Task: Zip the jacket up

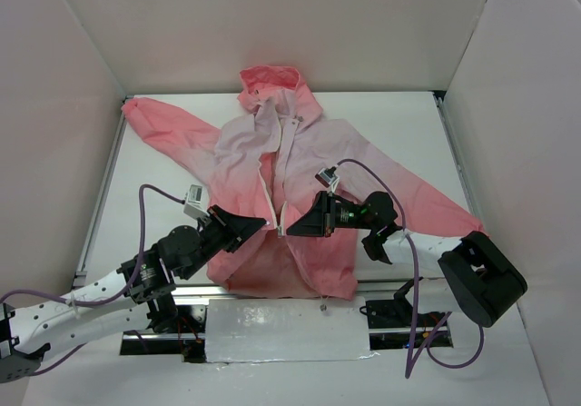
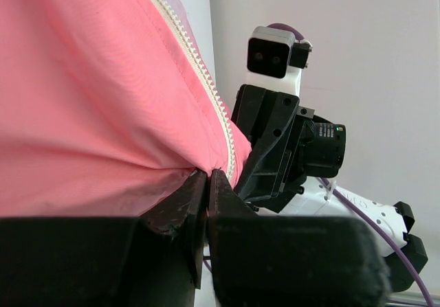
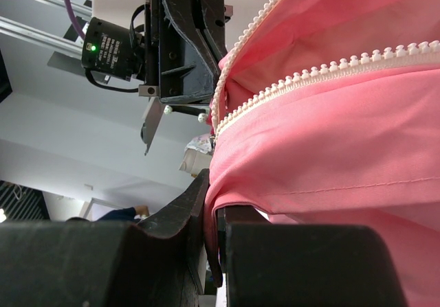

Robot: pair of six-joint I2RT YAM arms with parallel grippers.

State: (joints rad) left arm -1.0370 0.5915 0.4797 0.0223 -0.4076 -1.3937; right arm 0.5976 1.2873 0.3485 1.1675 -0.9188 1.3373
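We see the jacket (image 1: 313, 156) spread flat on the table (image 1: 408, 124), its hood (image 1: 270, 81) at the far end, its sleeves (image 1: 168, 124) out to both sides and its hem (image 1: 281, 283) nearest our arms. Its zipper (image 1: 284, 165) gapes from the hood down to the lower chest, where both grippers meet. Our left gripper (image 1: 261, 225) reaches in from the left with its fingers pressed together on the pink fabric of that front panel, just beside the teeth. Our right gripper (image 1: 292, 229) comes in from the right and pinches the pink edge of the other panel. The two grippers face each other, tips near but apart, and the two rows of teeth converge between them. We cannot tell whether the slider sits there.
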